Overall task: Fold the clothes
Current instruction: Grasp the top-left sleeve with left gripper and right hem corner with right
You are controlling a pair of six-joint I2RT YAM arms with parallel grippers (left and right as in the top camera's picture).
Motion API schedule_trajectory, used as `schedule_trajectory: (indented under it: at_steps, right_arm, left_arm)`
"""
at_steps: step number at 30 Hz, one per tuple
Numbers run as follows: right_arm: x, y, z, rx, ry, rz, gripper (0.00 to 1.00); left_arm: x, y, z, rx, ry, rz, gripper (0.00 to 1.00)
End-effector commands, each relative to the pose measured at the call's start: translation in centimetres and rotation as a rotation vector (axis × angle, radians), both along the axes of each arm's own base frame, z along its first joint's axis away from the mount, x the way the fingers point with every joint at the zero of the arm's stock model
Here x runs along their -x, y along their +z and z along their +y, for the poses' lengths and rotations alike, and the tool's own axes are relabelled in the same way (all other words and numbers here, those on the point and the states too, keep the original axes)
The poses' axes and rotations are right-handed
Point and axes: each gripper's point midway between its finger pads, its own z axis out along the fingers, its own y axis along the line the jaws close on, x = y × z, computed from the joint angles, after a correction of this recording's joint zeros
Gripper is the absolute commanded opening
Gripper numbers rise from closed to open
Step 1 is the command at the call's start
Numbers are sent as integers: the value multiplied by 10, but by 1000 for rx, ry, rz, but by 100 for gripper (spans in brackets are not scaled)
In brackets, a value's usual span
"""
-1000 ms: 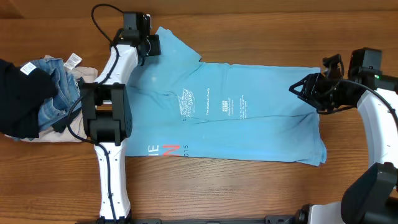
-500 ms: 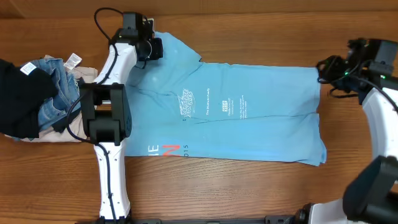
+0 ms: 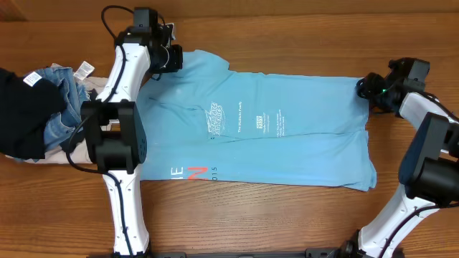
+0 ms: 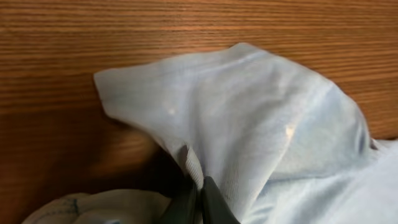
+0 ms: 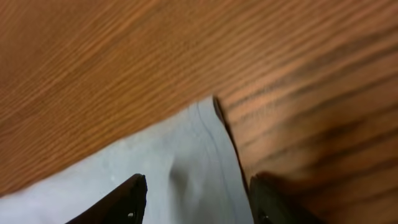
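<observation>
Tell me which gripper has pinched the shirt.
The left gripper: shut on a fold of the shirt. The right gripper stands open over a shirt corner, gripping nothing.

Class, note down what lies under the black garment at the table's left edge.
Crumpled blue denim with a white tag pokes out beneath the black garment, on beige cloth. How far either runs underneath is covered.
</observation>
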Motion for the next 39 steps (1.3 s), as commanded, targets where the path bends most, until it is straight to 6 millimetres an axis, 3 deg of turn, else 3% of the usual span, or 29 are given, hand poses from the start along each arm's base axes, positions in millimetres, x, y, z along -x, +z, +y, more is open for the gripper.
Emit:
schedule_trajectory:
  at_steps: [1,5,7,10,14,16,20,24,31,39]
  right_arm:
    - [-11,5,-7,40,-8,-37,57]
    - [-14,8,-8,45,-7,-54,56]
    - [-14,8,-5,31,4,-58,43]
    - [-14,8,1,5,22,-61,40]
    - [-14,9,2,3,29,-63,42]
    - [-13,7,-7,47,-1,-50,65]
    - [-14,7,-22,114,-28,-51,73]
    - [-14,1,-20,102,-20,-48,69]
    - [-6,-35,0,1,34,10,63]
    - [-6,-32,15,-59,104,-11,58]
  left_arm:
    - [-2,31,1,-9,-39,-57,4]
    - [1,31,2,-11,-39,-48,4]
    - [1,32,2,-11,-38,-48,4]
    - [1,32,2,-11,-38,-47,4]
    - [3,31,3,-11,-37,-40,4]
    - [4,31,3,-11,-37,-33,4]
    - [6,30,3,-11,-37,-26,4]
    - [6,30,3,-11,-37,-26,4]
    - [7,30,3,-11,-37,-22,4]
    - [8,29,3,-11,-37,-14,4]
